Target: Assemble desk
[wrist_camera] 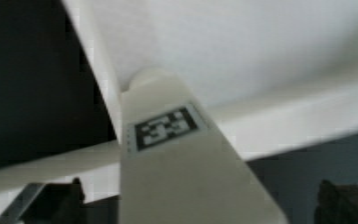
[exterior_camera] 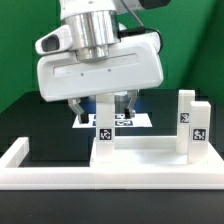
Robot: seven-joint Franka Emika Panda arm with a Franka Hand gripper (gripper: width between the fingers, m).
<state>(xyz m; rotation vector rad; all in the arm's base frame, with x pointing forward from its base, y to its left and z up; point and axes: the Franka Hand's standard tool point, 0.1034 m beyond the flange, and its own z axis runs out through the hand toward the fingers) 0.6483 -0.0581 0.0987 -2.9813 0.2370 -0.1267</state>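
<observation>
Desk tabletop (exterior_camera: 150,160) lies on the table against the barrier wall (exterior_camera: 60,170), one upright leg (exterior_camera: 104,125) directly beneath the gripper (exterior_camera: 103,103). Wrist view: that leg (wrist_camera: 176,150), long axis toward the camera, stands between both spread, empty fingers (wrist_camera: 51,200)

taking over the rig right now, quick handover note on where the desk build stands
Tool: open, fingers either side of a standing leg, holding nothing.
Parts: tabletop panel lies flat against the white barrier wall. Four legs stand up from it: the one under the tool, one mostly hidden behind it and two at the exterior view's right. The marker board lies behind.
Done: four legs upright; how firmly they are seated can't be judged.
Left: no more legs to stand up.
</observation>
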